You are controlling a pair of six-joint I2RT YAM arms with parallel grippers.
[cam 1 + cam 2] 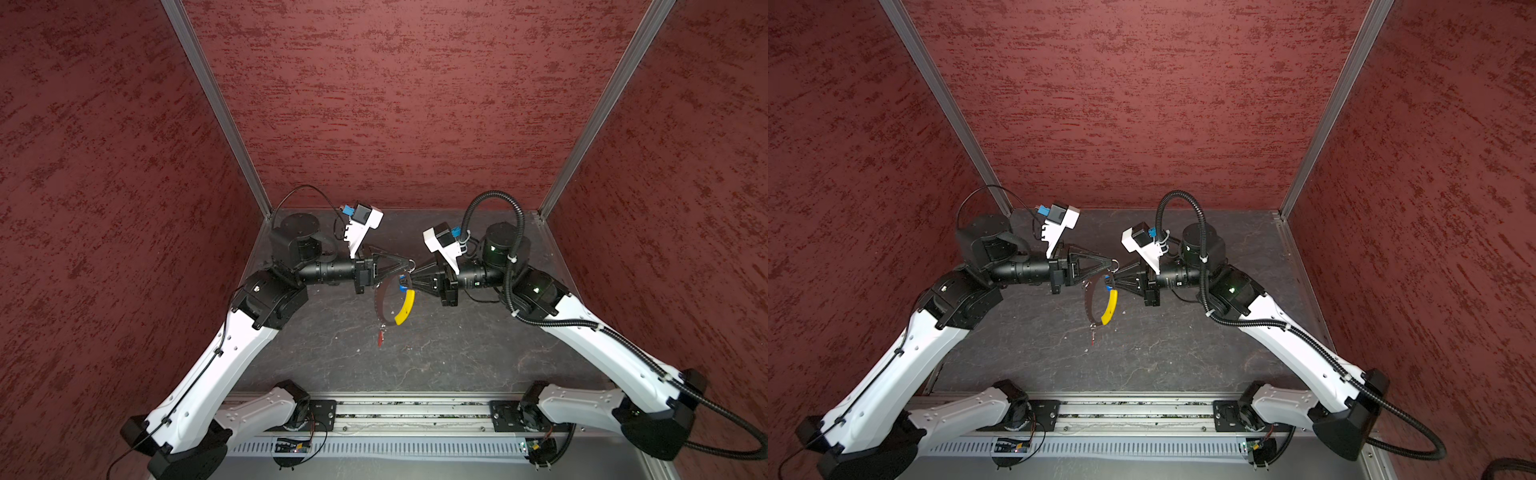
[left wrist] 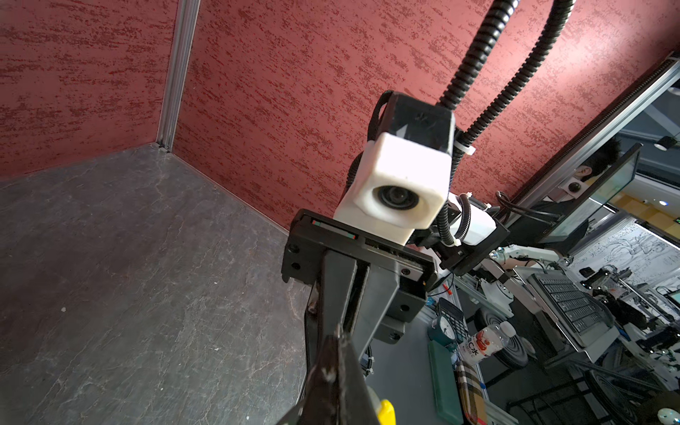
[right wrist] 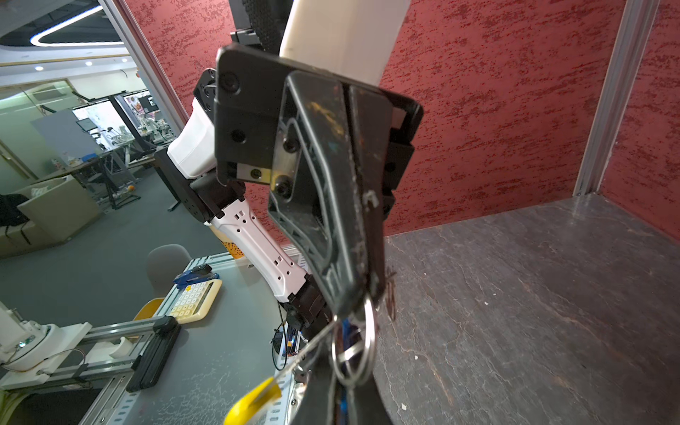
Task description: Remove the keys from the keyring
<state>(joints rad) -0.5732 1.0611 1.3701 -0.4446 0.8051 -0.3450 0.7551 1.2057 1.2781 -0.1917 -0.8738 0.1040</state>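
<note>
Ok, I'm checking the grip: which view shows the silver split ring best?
The right wrist view: the split ring looms large and sharp, at the left gripper's tip. Both top views show only a tiny glint. The left wrist view doesn't show it.

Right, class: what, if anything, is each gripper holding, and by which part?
The left gripper pinches the keyring by a silver split ring. The right gripper is shut at the blue-headed key; whether it grips key or ring cannot be told.
</note>
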